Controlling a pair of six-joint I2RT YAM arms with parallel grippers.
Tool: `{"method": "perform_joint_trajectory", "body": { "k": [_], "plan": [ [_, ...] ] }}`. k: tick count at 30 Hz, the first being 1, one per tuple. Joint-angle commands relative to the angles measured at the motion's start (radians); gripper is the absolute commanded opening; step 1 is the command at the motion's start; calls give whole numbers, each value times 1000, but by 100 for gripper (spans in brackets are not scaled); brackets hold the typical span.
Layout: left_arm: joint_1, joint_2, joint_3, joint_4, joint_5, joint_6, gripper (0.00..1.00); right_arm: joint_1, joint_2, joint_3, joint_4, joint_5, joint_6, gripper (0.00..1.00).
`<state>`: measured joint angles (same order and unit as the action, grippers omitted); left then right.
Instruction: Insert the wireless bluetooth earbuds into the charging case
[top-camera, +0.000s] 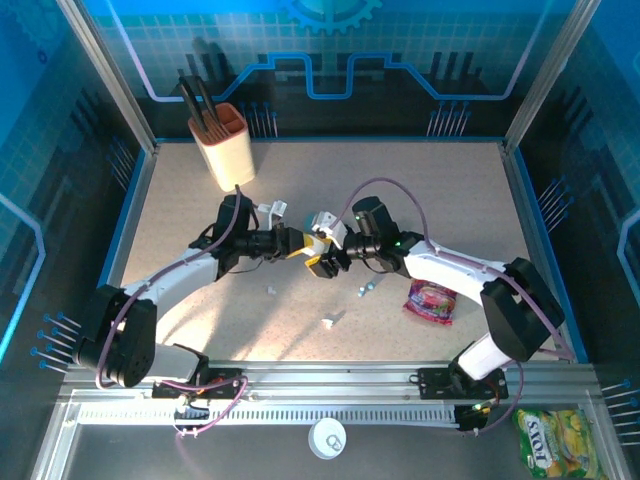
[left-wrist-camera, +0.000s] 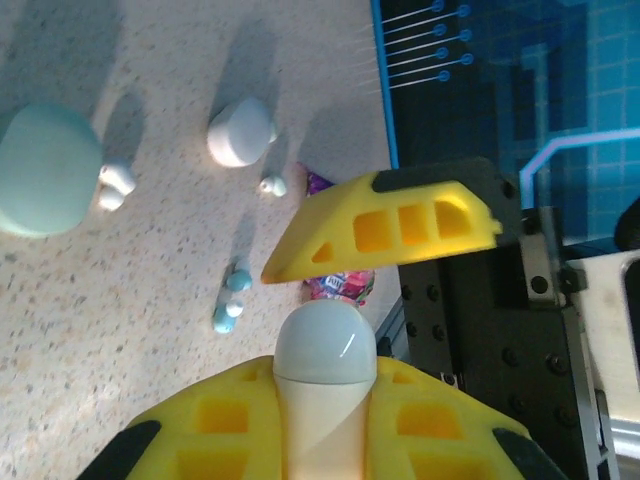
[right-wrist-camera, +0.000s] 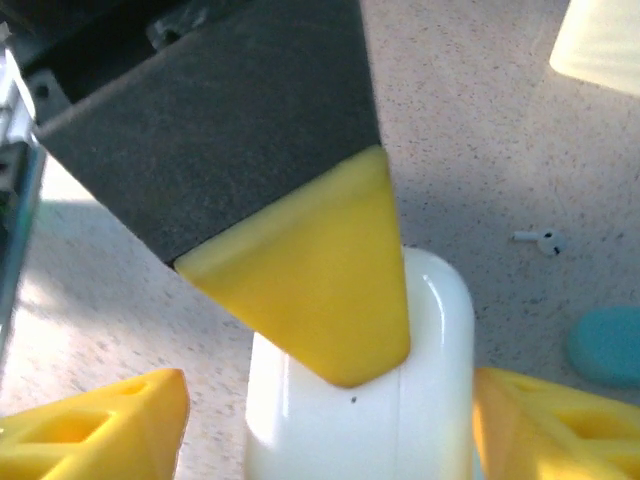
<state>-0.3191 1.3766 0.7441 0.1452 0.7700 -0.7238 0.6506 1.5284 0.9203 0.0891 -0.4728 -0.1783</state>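
At the back left of the table a beige cup (top-camera: 228, 150) stands with dark tools in it. Toward the middle, the left gripper (left-wrist-camera: 325, 395) is closed on a pale charging case (left-wrist-camera: 325, 345) and clamps it between its yellow fingers. From the other side comes the right gripper (right-wrist-camera: 330, 400). Its jaws stand open, one on each side of this same case, with a clear gap at one side. The earbuds (top-camera: 328, 322) are not in the case; they lie scattered on the table under the two arms. A white earbud (left-wrist-camera: 113, 186) lies just beside a light-blue case (left-wrist-camera: 45, 170). Further right a pink packet (top-camera: 432, 300) lies on the table.
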Motion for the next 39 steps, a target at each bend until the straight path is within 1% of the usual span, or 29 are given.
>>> {"method": "perform_joint_trajectory", "body": {
  "k": [1, 3, 5, 8, 11, 13, 15, 16, 19, 21, 22, 24, 26, 28, 31, 34, 35, 37, 39],
  "plan": [
    [-8, -8, -42, 216, 36, 41, 15, -67, -96, -74, 101, -131, 121, 82],
    [-8, -21, -76, 344, 31, 68, 15, -101, -148, -123, 162, -195, 187, 84],
    [-8, -32, -107, 466, 13, 79, 15, -128, -199, -156, 175, -227, 234, 87],
    [-10, -46, -141, 646, -9, 73, 15, -172, -256, -192, 245, -252, 363, 86],
    [-11, -52, -181, 853, -8, 69, 13, -216, -271, -222, 357, -291, 548, 83],
    [-13, -43, -196, 945, -10, 64, 12, -230, -256, -237, 445, -323, 642, 82],
    [-20, -30, -193, 993, -2, 34, 11, -236, -220, -250, 565, -354, 746, 78],
    [-28, -22, -195, 1028, 8, 29, 11, -237, -197, -260, 641, -365, 797, 76],
    [-49, -1, -213, 1142, 18, 23, 10, -240, -126, -275, 894, -407, 950, 75],
    [-52, 7, -223, 1180, 2, 2, 9, -242, -76, -264, 1013, -431, 1043, 73],
    [-52, 10, -228, 1198, 3, 1, 7, -241, -55, -257, 1072, -437, 1086, 72],
    [-51, 10, -242, 1221, -2, 5, 5, -239, -11, -245, 1147, -440, 1139, 69],
    [-54, 5, -264, 1255, -2, 30, 6, -233, 8, -234, 1159, -440, 1149, 67],
    [-53, -7, -282, 1248, -13, 68, 4, -222, 5, -230, 1124, -434, 1114, 66],
    [-55, -9, -296, 1256, 6, 121, 0, -200, -25, -227, 1027, -421, 1033, 66],
    [-55, 1, -296, 1255, -1, 128, 0, -168, -63, -205, 869, -403, 917, 64],
    [-55, 5, -296, 1256, 1, 132, 0, -158, -71, -196, 828, -396, 886, 62],
    [-57, 7, -296, 1257, 6, 146, 0, -138, -84, -176, 750, -384, 826, 51],
    [-61, 1, -299, 1256, 6, 163, 0, -131, -88, -164, 726, -380, 805, 44]
  ]
}}
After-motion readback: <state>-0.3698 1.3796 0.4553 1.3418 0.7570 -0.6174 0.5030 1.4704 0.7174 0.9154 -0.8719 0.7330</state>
